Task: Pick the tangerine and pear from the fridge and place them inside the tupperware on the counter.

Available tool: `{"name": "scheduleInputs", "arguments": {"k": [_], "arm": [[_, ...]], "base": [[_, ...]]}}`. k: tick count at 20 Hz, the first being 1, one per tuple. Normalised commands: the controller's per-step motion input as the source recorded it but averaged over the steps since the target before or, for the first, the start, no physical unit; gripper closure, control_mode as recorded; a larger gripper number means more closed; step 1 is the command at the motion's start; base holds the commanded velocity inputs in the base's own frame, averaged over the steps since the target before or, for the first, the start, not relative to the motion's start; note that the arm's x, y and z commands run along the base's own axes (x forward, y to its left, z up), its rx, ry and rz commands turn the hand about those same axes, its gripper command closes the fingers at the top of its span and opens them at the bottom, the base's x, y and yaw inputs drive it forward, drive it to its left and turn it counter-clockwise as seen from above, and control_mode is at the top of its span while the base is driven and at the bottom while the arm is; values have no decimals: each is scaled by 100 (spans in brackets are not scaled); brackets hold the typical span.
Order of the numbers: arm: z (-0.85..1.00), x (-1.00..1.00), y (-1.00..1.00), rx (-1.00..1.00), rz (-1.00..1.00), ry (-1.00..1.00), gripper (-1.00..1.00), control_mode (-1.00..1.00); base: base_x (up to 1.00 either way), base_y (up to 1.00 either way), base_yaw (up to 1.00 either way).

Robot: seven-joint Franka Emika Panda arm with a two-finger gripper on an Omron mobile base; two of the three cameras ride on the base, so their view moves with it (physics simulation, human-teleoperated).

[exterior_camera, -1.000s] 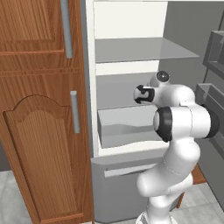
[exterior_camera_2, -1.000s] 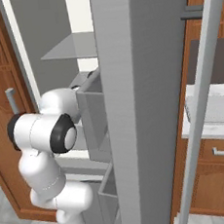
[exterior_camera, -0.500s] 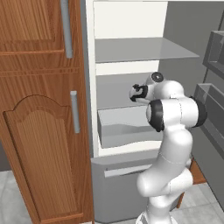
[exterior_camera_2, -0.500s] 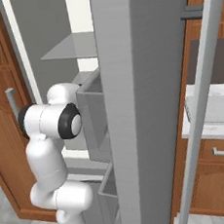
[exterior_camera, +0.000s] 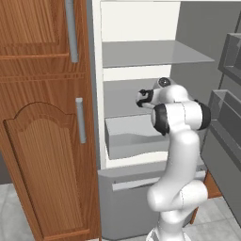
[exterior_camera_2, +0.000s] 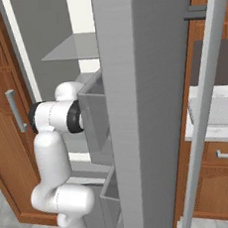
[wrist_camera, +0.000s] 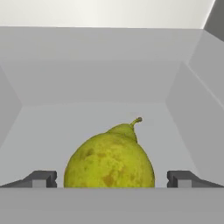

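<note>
Fingers (wrist_camera: 39, 178) flanking yellow-green, brown-speckled pear (wrist_camera: 109, 161)

Base cams flank fridge (exterior_camera: 141, 61); hand cam close inside.

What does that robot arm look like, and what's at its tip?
The arm is a glossy white chain of rounded tube segments with black bands at its joints. No loose cables or markings show. At its tip sits a small dark gripper with two short, blocky grey fingertips.

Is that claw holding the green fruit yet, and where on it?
Nothing is held. The claw is open, its fingertips standing clear on either side of the pear.
</note>
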Motion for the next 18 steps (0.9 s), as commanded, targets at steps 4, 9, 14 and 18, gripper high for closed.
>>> {"name": "scheduleInputs", "arguments": {"k": [4,9,14,18], "arm": [[-17,39,-1,0,0,0,-100,-100],[-19,36,-1,0,0,2,-100,-100],[-40,13,0,0,0,8,100,-100],[-39,12,0,0,0,7,100,-100]], "base": [[0,0,0],[0,0,0],[0,0,0],[0,0,0]]}}
